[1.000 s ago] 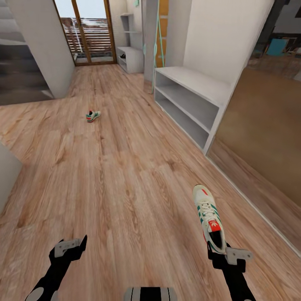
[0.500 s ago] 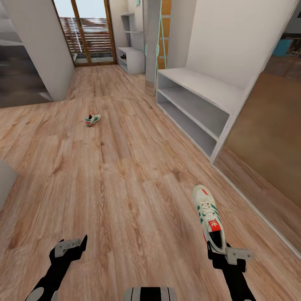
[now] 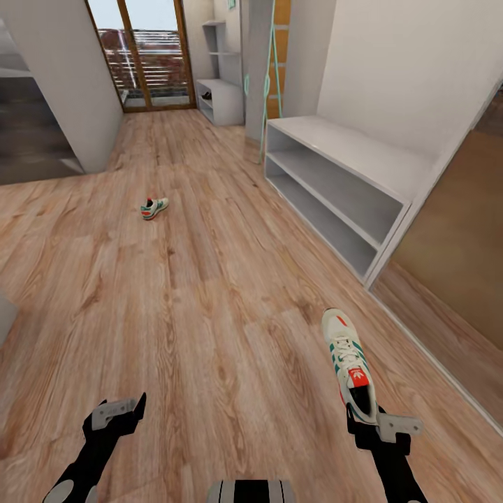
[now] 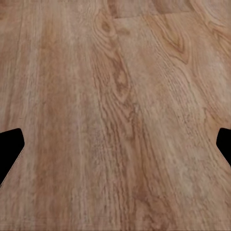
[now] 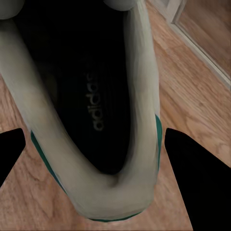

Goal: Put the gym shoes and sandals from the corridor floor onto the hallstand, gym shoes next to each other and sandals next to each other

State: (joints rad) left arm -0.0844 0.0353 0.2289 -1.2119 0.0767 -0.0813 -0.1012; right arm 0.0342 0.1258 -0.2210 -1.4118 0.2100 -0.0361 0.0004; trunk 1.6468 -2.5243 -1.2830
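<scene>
Head view: knotty wood-plank corridor floor (image 3: 209,293) fills the frame, with the boxy white-grey hallstand (image 3: 342,175) at upper right. The right gripper (image 3: 370,423) at lower right clamps one white, green-striped gym shoe (image 3: 349,363) by its heel. The other gym shoe (image 3: 154,207) lies on the planks at upper left, while the left gripper (image 3: 115,412) at lower left is spread, holding nothing.

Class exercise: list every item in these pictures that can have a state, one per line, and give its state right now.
Near gym shoe: held at the heel by the right gripper, toe pointing away.
Far gym shoe: lying on the floor, untouched.
Left gripper: open, holding nothing.
Shoe rack: top and both tiers bare.
</scene>
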